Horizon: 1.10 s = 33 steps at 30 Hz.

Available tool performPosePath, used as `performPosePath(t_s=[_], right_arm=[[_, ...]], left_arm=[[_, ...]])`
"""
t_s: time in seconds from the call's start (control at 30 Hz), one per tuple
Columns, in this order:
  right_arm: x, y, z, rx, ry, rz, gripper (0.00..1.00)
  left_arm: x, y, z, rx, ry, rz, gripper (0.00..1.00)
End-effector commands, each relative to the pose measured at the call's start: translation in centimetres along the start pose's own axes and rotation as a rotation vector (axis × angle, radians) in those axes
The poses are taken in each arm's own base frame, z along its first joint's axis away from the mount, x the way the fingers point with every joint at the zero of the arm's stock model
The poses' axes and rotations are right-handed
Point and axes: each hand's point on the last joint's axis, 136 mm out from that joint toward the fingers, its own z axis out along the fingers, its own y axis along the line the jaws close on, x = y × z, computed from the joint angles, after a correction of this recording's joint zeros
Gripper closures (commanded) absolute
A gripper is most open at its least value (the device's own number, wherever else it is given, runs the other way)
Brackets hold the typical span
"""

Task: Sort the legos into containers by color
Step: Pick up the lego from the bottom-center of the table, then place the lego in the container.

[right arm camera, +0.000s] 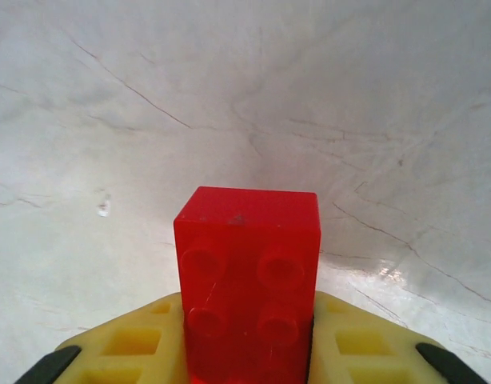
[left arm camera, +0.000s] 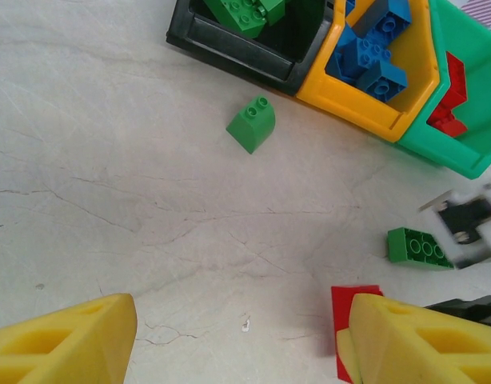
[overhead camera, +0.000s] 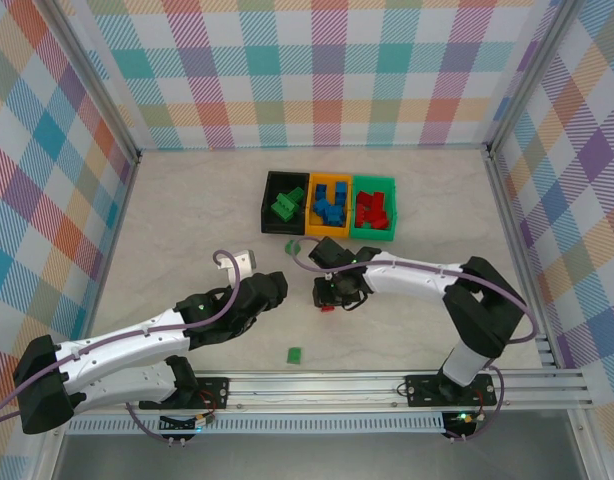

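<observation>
Clamping a red brick (right arm camera: pixel 247 280) in the lower centre of the wrist view, the right gripper (overhead camera: pixel 330 300) is closed on it; the left gripper (left arm camera: pixel 237 336) stands wide apart, empty. The green bin (overhead camera: pixel 374 178) holding reds lies farther, up-right, nearer the right arm.
</observation>
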Motion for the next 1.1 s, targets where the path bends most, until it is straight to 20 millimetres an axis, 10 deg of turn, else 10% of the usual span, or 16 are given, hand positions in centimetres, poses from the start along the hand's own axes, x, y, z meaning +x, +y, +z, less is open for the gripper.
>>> performPosePath(t_s=[0.0,0.67,0.8,1.07], right_arm=[[-2.5,0.2,-2.3,-0.008,-0.113,-0.025,0.74],[-19.1,-10.6,-10.3,-0.016,-0.425,0.238,0.72],[-22.4,-12.7,-10.4,-0.018,-0.442,0.278,0.59],[-20.2,-11.1,-9.3,-0.131,-0.391,0.231,0.42]], left_arm=[[0.7,0.5,0.2,-0.023,0.017,0.016,0.29],[3.5,-1.3,0.5,0.061,0.137,0.013,0.29],[4.4,-1.6,0.7,0.064,0.173,0.031,0.29],[4.8,-1.0,0.0,0.036,0.159,0.050,0.29]])
